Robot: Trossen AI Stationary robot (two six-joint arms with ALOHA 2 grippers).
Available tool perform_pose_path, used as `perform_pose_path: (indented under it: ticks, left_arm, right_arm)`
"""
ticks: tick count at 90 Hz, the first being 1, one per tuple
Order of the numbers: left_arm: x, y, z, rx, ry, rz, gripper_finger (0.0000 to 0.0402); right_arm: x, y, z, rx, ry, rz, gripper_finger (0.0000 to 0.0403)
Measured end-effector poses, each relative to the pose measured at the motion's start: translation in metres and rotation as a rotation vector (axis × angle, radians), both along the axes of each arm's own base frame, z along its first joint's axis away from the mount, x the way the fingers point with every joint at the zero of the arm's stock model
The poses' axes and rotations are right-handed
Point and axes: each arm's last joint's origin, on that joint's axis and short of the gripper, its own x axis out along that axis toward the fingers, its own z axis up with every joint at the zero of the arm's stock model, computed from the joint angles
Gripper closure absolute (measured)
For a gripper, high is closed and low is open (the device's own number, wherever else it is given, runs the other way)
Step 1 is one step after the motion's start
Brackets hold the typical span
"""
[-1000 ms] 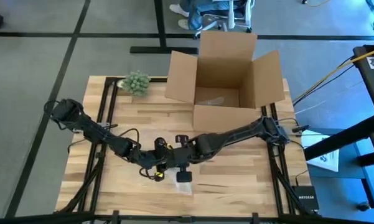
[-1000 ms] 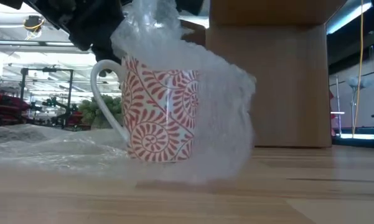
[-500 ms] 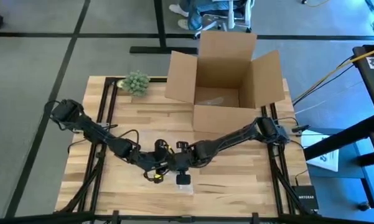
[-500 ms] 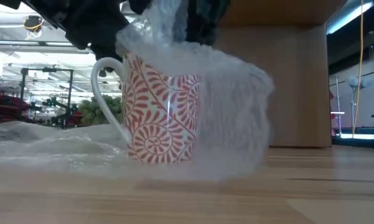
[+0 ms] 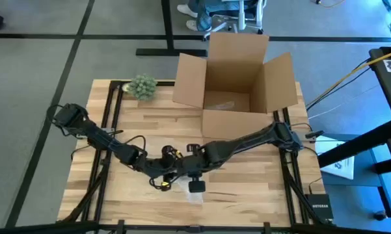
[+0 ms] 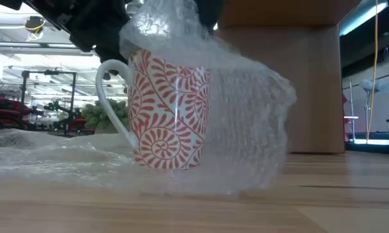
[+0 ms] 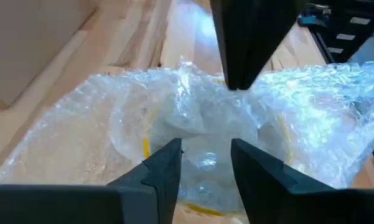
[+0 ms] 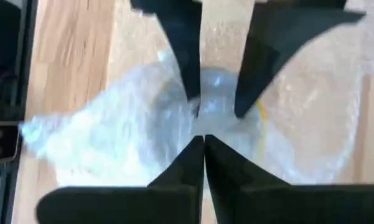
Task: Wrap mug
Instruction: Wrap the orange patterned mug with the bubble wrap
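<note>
High view: both arms reach inward and meet at the table's (image 5: 247, 188) front centre, the left gripper (image 5: 170, 170) and right gripper (image 5: 190, 168) nearly touching over the mug (image 5: 176, 177), which is mostly hidden beneath them. The open box (image 5: 237, 81) stands well behind.

Low view: the mug (image 6: 168, 113) stands upright on the table, handle toward the picture's left, with the wrap (image 6: 246, 123) draped over its rim and ballooning down one side to the wood. Its patterned front remains bare. The grippers hang directly above the mouth.

Left wrist view: the left gripper (image 7: 205, 158) is parted, its fingers straddling a bunched peak of wrap without clearly pinching it. The mug lies straight below the tips.

Right wrist view: the right gripper (image 8: 204, 142) is closed tight, tips meeting on gathered wrap at the mug's mouth. The left fingers stand opposite, just beyond.

The right arm appears to hold the fold; the left looks placed to tuck it.
</note>
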Motion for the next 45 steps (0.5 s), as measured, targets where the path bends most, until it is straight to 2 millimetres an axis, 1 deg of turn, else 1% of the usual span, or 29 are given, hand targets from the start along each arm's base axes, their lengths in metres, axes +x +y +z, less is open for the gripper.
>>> perform_pose_path:
  ticks: [13, 22, 29, 37, 41, 45]
  left_arm:
    - [0.0, 0.0, 0.0, 0.0, 0.0, 0.0, 0.0276]
    - [0.0, 0.0, 0.0, 0.0, -0.003, -0.001, 0.0276]
    - [0.0, 0.0, 0.0, 0.0, -0.002, -0.001, 0.0276]
    - [0.0, 0.0, 0.0, 0.0, -0.003, -0.001, 0.0276]
    - [0.0, 0.0, 0.0, -0.001, -0.003, -0.002, 0.0276]
    - [0.0, 0.0, 0.0, -0.002, -0.005, -0.002, 0.0276]
  right_arm:
    - [-0.005, 0.01, 0.011, 0.024, -0.028, 0.038, 0.0402]
    - [-0.01, 0.021, 0.009, 0.04, -0.005, 0.074, 0.0402]
    - [-0.01, 0.027, 0.008, 0.043, -0.021, 0.088, 0.0402]
    - [-0.006, 0.027, 0.002, 0.025, -0.062, 0.072, 0.0402]
    - [-0.005, 0.025, -0.005, 0.016, -0.06, 0.064, 0.0402]
    - [-0.002, 0.022, -0.016, 0.014, -0.055, 0.056, 0.0402]
